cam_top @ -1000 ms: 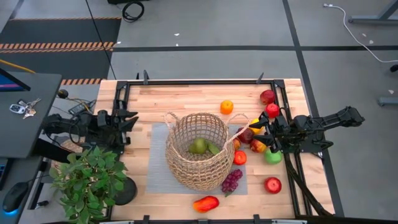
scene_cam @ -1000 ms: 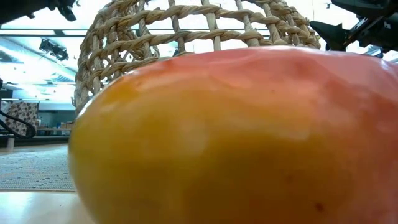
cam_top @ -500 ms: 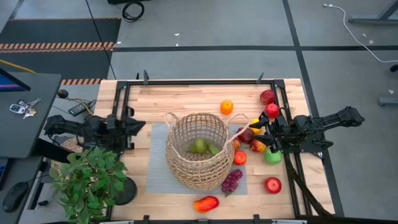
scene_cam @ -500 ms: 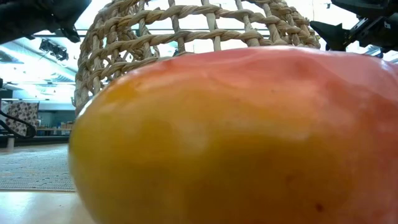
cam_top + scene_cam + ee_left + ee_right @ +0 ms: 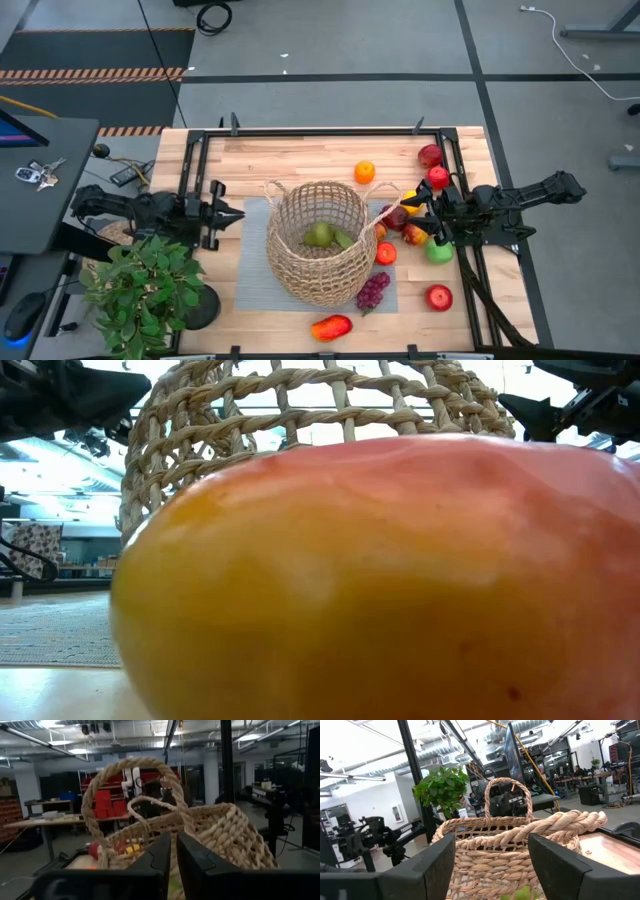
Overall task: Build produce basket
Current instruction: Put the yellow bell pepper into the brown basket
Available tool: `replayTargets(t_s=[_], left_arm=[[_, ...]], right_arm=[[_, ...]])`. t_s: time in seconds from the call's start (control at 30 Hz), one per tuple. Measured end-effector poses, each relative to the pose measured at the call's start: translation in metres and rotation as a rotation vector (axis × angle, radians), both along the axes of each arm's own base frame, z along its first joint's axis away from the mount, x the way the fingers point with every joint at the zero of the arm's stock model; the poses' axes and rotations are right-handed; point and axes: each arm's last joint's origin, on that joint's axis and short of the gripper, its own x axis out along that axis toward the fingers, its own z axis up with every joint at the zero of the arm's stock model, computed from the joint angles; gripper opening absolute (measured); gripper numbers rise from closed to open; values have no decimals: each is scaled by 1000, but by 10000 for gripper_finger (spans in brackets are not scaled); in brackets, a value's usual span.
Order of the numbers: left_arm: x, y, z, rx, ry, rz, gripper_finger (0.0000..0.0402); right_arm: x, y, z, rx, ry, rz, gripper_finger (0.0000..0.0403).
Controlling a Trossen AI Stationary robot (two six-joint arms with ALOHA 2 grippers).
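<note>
The tan wicker basket (image 5: 318,240) stands upright on a grey mat (image 5: 255,275) in the middle of the table, with green pieces (image 5: 322,235) lying inside it. The rest of the produce lies loose on the table: an orange (image 5: 365,172), red apples (image 5: 430,155), a green apple (image 5: 438,252), purple grapes (image 5: 372,291), and a red-orange fruit (image 5: 331,327) that fills the low view (image 5: 380,580). My left gripper (image 5: 237,213) is shut and empty, pointing at the basket's left side (image 5: 173,851). My right gripper (image 5: 407,212) hangs open over the fruit cluster right of the basket (image 5: 492,865).
A potted green plant (image 5: 140,290) stands at the table's near left corner, close under my left arm. Black frame rails (image 5: 320,131) run along the table's edges. A red apple (image 5: 438,297) lies alone at the near right.
My left gripper has gone toward the table's right, closer to the basket, sinking and tipping down toward level; in the low view it has come down into the upper left. My right arm, the basket and the fruit have kept still.
</note>
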Motion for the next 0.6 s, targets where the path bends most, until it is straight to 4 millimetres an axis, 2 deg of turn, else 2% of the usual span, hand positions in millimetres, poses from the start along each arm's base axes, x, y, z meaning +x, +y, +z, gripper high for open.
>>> replayTargets(t_s=[0.17, 0.3, 0.37, 0.53, 0.6], left_arm=[[0, 0, -1, 2, 8, 0, 37], [0, 0, -1, 2, 8, 0, 30], [0, 0, -1, 2, 8, 0, 28], [0, 0, -1, 2, 8, 1, 33], [0, 0, -1, 2, 7, 0, 37]], right_arm=[[-2, -1, 6, 1, -70, -14, 255], [-9, -3, 30, -61, -208, -70, 254], [-12, -6, 43, -77, -212, -163, 254], [-15, -17, 62, -121, 84, -556, 254], [-21, -23, 76, -98, 137, -710, 254]])
